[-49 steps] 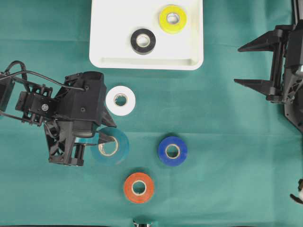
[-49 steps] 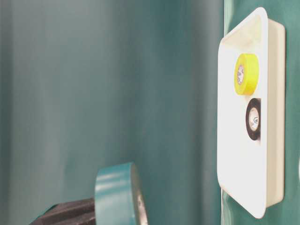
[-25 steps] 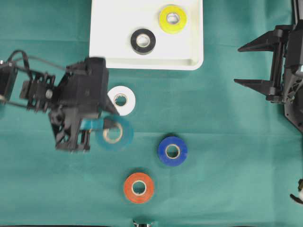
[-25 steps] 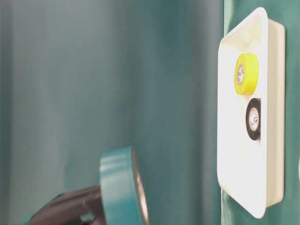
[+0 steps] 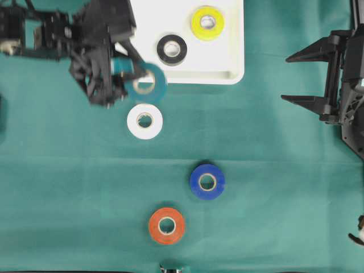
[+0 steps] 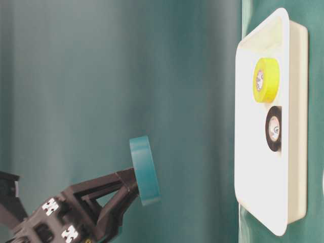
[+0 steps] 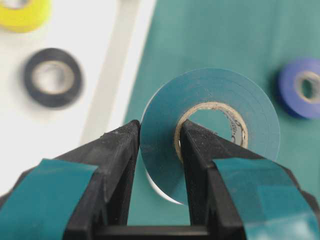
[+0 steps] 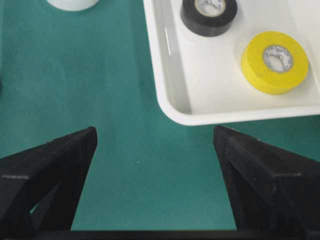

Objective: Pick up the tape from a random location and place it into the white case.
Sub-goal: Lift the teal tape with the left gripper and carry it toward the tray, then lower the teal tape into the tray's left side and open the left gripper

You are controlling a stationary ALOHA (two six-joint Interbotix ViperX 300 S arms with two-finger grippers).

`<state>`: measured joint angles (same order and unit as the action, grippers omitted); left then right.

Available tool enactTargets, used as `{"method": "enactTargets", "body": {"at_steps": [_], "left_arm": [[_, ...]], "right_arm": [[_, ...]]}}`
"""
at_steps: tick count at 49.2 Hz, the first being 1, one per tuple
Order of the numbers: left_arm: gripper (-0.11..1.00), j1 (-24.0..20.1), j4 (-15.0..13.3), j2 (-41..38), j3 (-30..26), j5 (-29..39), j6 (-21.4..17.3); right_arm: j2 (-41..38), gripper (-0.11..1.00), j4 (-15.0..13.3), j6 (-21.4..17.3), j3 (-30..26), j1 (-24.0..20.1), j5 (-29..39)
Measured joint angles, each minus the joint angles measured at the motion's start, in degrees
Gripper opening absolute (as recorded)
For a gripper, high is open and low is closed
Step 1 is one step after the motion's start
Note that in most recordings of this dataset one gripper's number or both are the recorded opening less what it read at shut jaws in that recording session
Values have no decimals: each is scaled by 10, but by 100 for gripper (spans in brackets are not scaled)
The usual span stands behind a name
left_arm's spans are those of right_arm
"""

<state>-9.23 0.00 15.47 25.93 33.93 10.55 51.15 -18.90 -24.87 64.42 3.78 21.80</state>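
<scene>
Left end effector point(image 7: 159, 150) is pinching the teal tape point(image 5: 145, 83) through its core, holding it over the near rim of the white case point(image 5: 227, 57). Right end effector point(image 8: 155, 145) is sitting spread wide, well off to the case's side.

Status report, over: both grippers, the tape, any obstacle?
Left gripper shut on teal tape, at white case rim. Right gripper open, idle. No obstacle seen.
</scene>
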Motion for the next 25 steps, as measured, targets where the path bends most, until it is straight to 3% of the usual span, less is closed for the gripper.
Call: {"method": "enactTargets", "body": {"at_steps": [16, 25], "left_arm": [[22, -90, 0, -1, 0, 1, 0], [22, -117, 1, 0, 0, 1, 1]], "right_arm": [[-1, 89, 1, 1, 0, -1, 0], [-1, 89, 0, 1, 0, 0, 0]]}}
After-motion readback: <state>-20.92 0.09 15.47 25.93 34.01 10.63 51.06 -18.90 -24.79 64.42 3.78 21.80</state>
